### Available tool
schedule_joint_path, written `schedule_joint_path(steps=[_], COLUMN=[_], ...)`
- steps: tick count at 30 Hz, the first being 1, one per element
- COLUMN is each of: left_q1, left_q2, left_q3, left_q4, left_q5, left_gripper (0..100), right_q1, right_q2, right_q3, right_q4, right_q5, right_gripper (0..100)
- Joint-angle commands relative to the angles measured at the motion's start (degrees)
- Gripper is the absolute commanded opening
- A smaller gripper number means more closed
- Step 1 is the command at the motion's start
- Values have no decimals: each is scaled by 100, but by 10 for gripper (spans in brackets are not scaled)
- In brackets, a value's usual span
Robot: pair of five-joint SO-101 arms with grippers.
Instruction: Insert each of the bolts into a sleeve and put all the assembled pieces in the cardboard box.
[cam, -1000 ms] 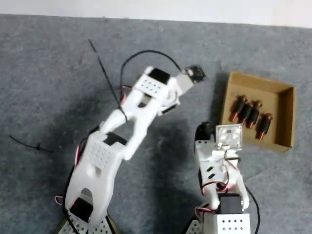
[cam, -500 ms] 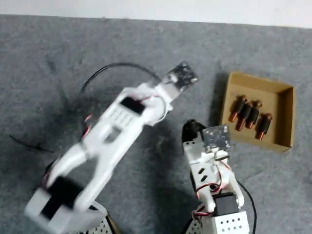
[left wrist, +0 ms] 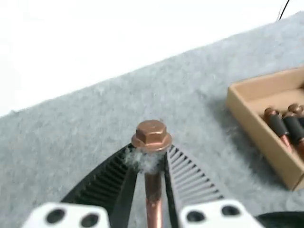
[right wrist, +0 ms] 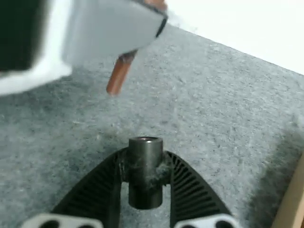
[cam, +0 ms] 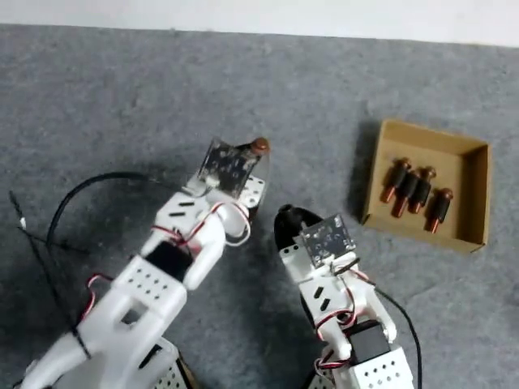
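The bolt (left wrist: 152, 137) is gripped in the left jaws, which are clamped narrow just under its copper hex head. Its shank is seen running back between the ribbed pads (left wrist: 190, 180). A tuft of grey fluff (left wrist: 142, 161) is caught at the neck, right below the head.

From above, the left arm (cam: 162, 275) is seen stretched over the middle of the grey counter (cam: 97, 89), with the bolt's head poking out past its tip.

The sleeve (right wrist: 144, 166) is held in the right jaws, which are closed on its black sides, and its open bore is turned away from the wrist. The right arm (cam: 336, 284) is set just beside the left one, on the side nearer the box (cam: 478, 198). The two tips are brought close together, but they are apart.

In the right wrist view the bolt's copper end is seen tilted, out beyond the sleeve's mouth. A clear gap is left between them, and the tip is seen outside the bore and not lined up with it.

The box is placed near the right arm, toward the counter's edge. Four assembled pieces (cam: 415, 188) are laid inside it, side by side, with copper ends showing from their black sleeves. Three are bunched together and the fourth is set slightly apart.
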Motion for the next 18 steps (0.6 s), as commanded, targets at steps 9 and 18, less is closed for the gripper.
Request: schedule_joint_path(steps=[9,18], left_q1=[699,919], left_q2=[-1745,-3653], left_q3=[998,2607], left_q4=[-703,-2347], left_q5=[97,1257], left_gripper=[5,6], right_q1=[-40,-66], right_q2=[-84,-84], right_q3=[593,629], right_q4=[-215,-796], right_q5=[53,53], right_gripper=[5,5])
